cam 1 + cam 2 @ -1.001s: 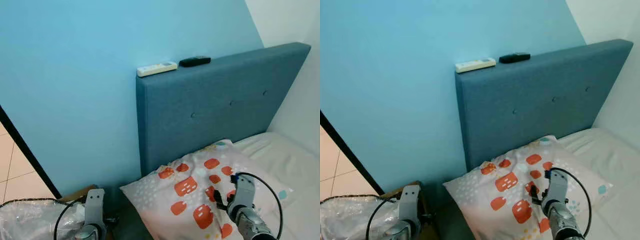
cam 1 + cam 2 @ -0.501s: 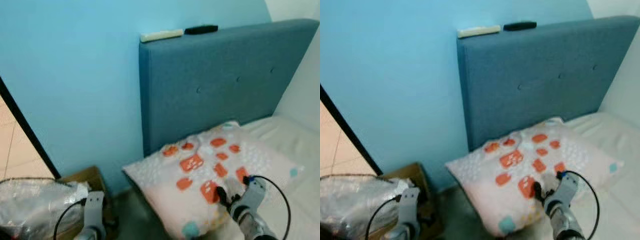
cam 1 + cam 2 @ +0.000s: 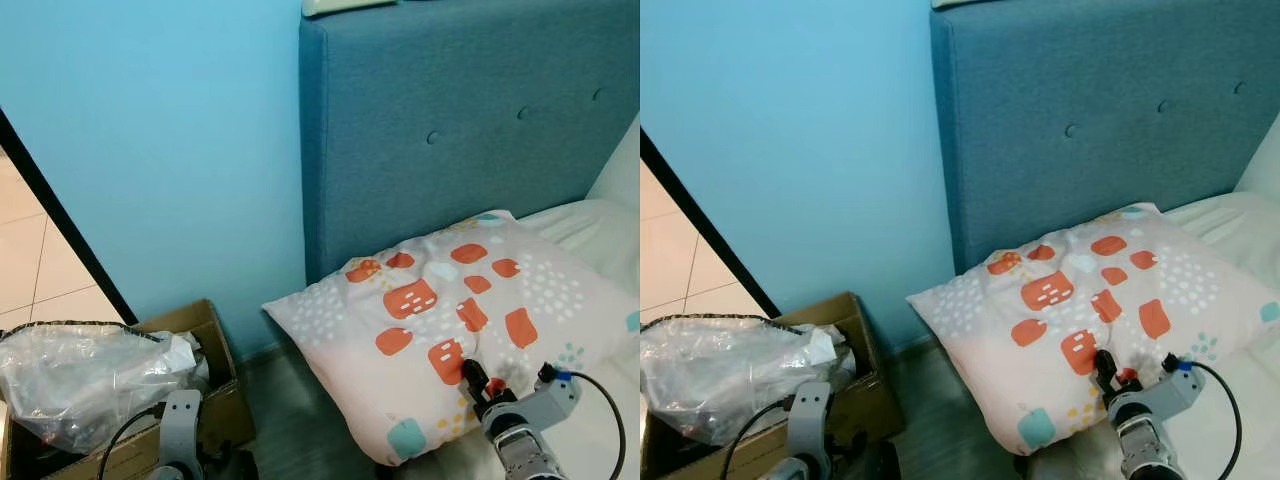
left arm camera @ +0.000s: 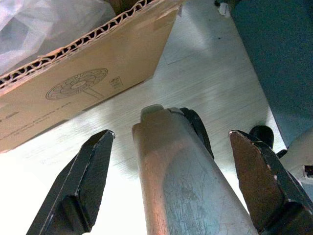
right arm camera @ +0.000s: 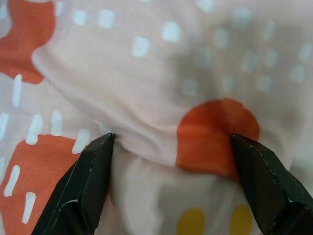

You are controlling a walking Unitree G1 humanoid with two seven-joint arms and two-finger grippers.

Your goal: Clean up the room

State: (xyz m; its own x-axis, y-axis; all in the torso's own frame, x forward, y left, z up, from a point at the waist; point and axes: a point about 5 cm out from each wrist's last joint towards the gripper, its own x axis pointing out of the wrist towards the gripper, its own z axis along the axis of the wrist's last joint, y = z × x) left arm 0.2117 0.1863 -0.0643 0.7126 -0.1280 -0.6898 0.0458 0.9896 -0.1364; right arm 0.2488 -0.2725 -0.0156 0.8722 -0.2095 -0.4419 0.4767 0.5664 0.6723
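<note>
Lower now, right end effector (image 3: 1110,372) presses into the pale pillow with orange patches (image 3: 1090,310).
Fingers spread wide, bunching fabric between them, likely for gripping; left end effector (image 4: 168,181) hangs wide at seven o'clock.

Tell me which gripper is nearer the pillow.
Right. The right gripper is pressed into the pillow, fabric bunched between its open fingers. The left gripper hangs over the floor beside the cardboard box, apart from the pillow.
</note>
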